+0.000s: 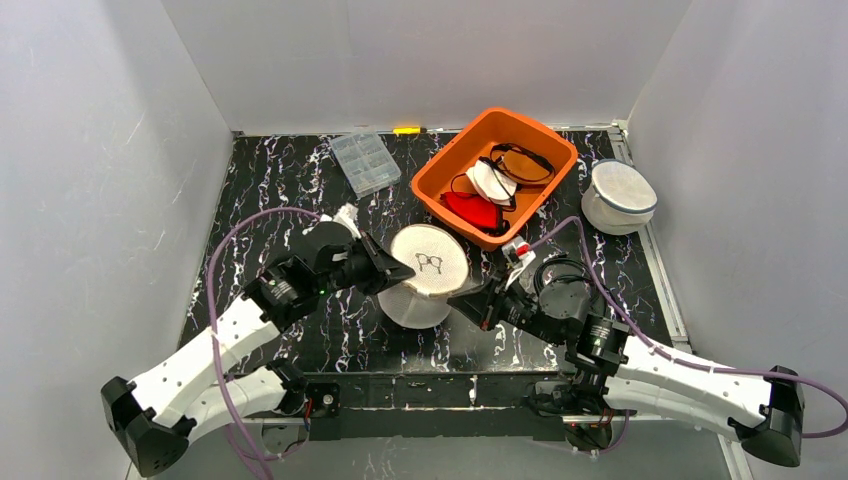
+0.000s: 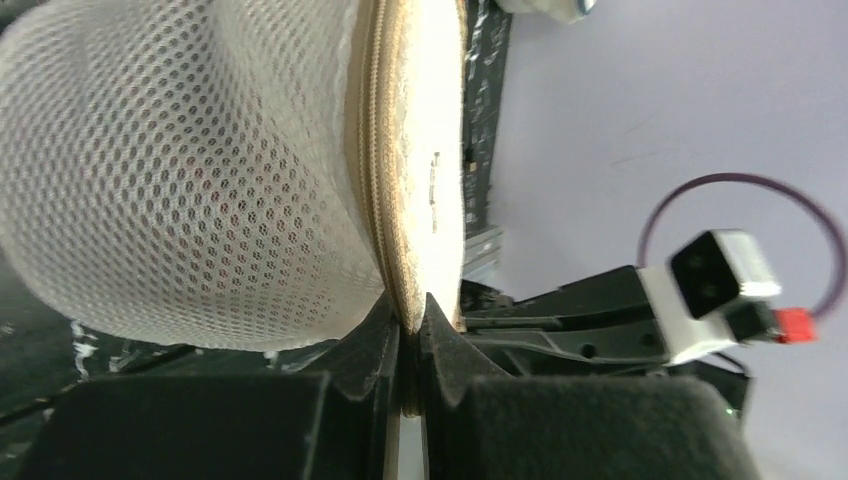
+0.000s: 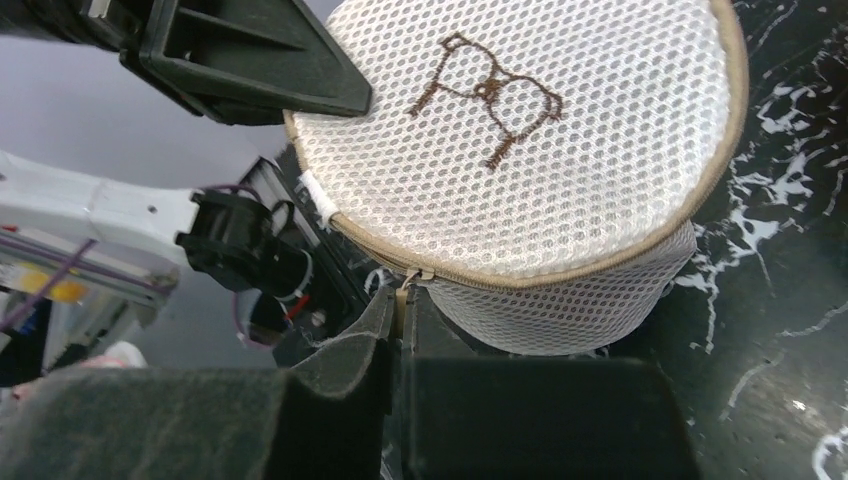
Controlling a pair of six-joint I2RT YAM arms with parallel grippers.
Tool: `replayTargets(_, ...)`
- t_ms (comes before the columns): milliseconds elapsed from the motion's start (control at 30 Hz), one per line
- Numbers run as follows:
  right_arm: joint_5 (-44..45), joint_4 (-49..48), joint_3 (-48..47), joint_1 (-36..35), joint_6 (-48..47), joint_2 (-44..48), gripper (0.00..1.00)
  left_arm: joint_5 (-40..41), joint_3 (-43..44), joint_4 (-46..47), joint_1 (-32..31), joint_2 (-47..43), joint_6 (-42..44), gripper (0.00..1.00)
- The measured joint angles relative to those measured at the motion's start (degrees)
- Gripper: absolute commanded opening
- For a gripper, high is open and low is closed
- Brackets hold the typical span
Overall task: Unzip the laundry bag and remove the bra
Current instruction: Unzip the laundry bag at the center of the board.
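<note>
Near side of the orange bin [image 1: 425, 190]: laundry bag [image 1: 428, 265], lid tilted up.
Left pincer [image 2: 410, 310]: clamped on the bag's rim seam, bracing it.
Right pincer [image 3: 398, 300]: pinched shut on the pull.
Zip pull [image 3: 408, 287]: at the rim facing the right arm; the zip likely runs round the rim.

Round white mesh laundry bag [image 1: 430, 268], zip [image 3: 540, 284] closed, tilted mid-table

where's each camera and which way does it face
Top external: above and behind the bases, looking down on the table, both arms, laundry bag between left gripper and right gripper.
Left wrist: on the left arm, looking along its fingers pinching the bag's rim.
Right wrist: along its fingers pinching the zipper pull.
Shared: both wrist views show the bag.
</note>
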State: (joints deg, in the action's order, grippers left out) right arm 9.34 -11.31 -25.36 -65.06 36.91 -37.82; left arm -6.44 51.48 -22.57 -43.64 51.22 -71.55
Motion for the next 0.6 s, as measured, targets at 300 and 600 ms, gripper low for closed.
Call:
replayTargets(300, -0.33, 7.37, 2.8, 0.0, -6.27, 1.64, 0.01, -6.47, -6.1, 11.02, 0.22, 10.1, 10.84, 0.04)
replayTargets(600, 2.01, 5.11, 9.86, 0.0, -3.34, 2.64, 0.01, -8.61, -5.18, 16.61, 0.92, 19.28, 17.84, 0.48)
